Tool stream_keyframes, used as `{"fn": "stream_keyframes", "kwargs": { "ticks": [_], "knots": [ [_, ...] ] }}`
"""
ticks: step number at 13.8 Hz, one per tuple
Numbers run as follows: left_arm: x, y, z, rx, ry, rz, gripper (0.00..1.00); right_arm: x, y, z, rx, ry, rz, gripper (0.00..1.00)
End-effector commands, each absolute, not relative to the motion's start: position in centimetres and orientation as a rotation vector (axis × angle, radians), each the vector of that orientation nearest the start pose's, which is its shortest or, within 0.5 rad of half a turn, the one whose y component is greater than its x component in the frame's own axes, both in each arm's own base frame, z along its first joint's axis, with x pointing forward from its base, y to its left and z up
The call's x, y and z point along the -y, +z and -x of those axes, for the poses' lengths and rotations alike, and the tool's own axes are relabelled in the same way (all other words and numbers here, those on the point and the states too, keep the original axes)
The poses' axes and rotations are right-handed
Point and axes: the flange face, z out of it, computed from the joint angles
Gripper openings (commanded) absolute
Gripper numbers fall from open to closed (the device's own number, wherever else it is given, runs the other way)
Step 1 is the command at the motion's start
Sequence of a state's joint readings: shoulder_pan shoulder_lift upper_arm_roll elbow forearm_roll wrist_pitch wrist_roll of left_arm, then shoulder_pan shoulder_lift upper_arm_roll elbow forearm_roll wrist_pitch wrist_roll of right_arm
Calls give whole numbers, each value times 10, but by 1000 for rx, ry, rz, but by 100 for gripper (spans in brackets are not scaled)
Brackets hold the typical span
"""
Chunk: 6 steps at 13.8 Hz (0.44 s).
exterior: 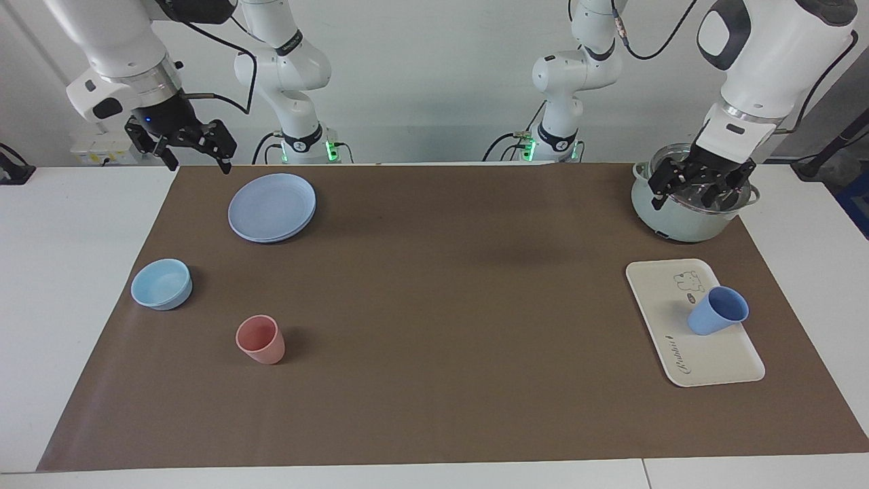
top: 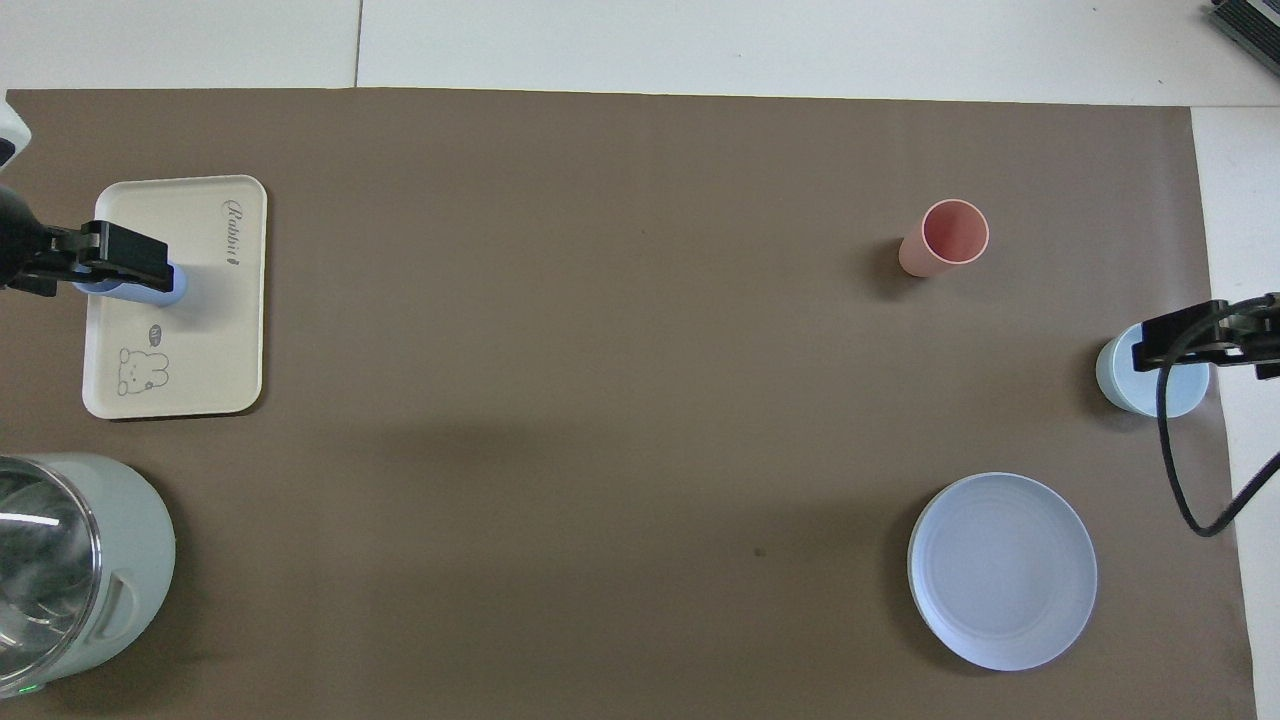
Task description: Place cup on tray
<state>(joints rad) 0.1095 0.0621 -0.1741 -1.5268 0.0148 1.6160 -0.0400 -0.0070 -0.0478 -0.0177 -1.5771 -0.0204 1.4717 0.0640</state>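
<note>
The periwinkle-blue cup (exterior: 717,311) stands upright on the cream-white tray (exterior: 706,356), at the left arm's end of the table. In the overhead view the cup (top: 160,291) shows only partly on the tray (top: 215,330), under my raised left gripper (top: 100,262). In the facing view my left gripper (exterior: 699,187) is open and empty, up in the air in line with the pot and apart from the cup. My right gripper (exterior: 195,151) is open and empty, raised over the right arm's end of the table, and waits.
A pale green pot (exterior: 679,221) with a glass lid stands nearer to the robots than the tray. At the right arm's end are a round blue plate (exterior: 272,207), a light-blue bowl (exterior: 161,284) and a pink cup (exterior: 261,339). A brown mat (exterior: 434,305) covers the table.
</note>
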Motion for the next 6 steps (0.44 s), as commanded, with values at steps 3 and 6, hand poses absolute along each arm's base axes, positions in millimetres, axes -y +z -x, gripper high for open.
{"fn": "stream_keyframes", "kwargs": {
  "ticks": [3, 6],
  "knots": [
    [34, 624, -559, -27, 34, 3110, 100, 15, 641, -530, -143, 87, 3145, 100],
    [37, 643, -548, -27, -20, 3109, 100, 15, 640, -530, -139, 92, 3145, 100]
  ]
}}
